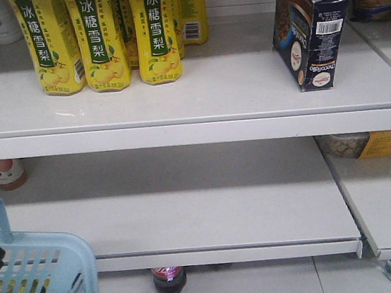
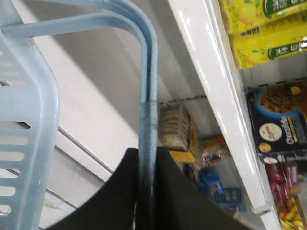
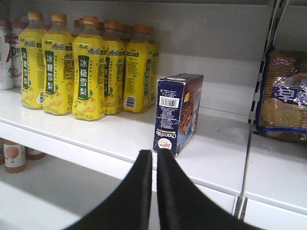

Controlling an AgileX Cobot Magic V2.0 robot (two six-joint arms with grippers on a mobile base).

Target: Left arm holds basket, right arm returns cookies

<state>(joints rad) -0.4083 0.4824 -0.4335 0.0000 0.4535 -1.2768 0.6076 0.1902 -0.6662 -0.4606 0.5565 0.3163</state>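
Navy cardboard, the cookies (image 3: 178, 112) stand upright on the upper shelf (image 3: 216, 158) straight ahead of the right gripper (image 3: 154, 158), whose fingers sit pressed together and empty, while the left gripper (image 2: 146, 191) clamps the basket (image 1: 39, 285) handle.

Bare shelf (image 1: 230, 80) between bottles (image 1: 103, 37), cookies (image 1: 309, 26)

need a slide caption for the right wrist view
Right end effector shut and empty, facing the cookies standing upright on the white shelf beside yellow drink bottles.
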